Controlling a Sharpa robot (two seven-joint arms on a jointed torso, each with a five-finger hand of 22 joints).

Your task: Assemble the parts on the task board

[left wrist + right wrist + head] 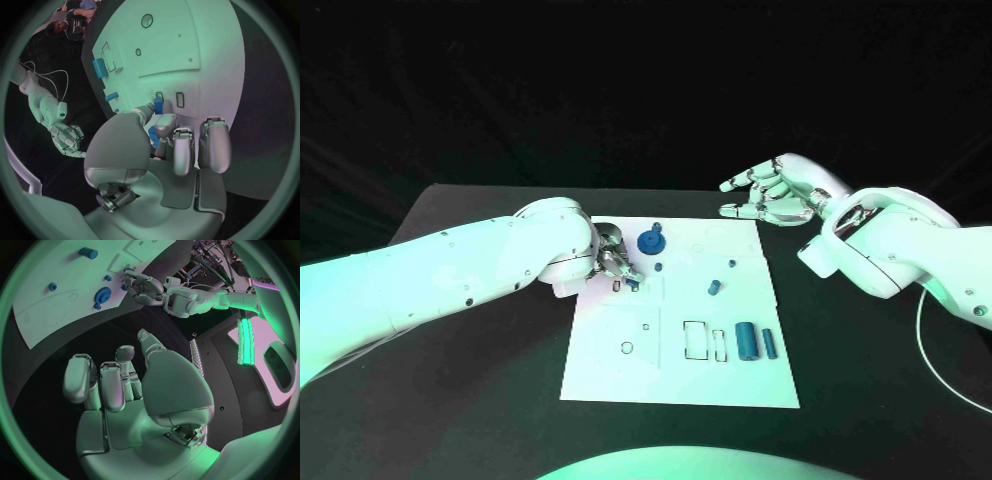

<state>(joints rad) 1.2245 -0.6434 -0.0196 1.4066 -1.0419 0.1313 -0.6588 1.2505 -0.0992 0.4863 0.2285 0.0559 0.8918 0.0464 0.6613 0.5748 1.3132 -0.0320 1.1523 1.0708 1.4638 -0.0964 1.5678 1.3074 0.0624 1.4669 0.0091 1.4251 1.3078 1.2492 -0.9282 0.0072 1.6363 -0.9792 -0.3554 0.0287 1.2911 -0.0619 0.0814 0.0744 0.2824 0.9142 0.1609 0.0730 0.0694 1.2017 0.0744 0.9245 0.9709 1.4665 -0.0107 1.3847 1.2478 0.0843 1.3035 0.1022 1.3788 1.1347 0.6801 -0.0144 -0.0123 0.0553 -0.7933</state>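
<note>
Left robot hand (pixel 164 150) pinches blue part (pixel 158 106) on task board (pixel 200 55).

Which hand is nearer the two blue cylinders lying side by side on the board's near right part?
Left. The left hand is over the board's left edge; the right hand hovers beyond its far right corner, farther from the cylinders.

Left hand (pixel 612 262) fingertips hide small blue part (pixel 158 106) (grip unclear).

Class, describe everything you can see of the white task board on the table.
The task board is a flat, white, rectangular plate lying on the black table. Outlined slots and small holes mark its surface. Blue parts lie on it, and a round blue piece sits near its far edge. The left hand works at its left edge.
</note>
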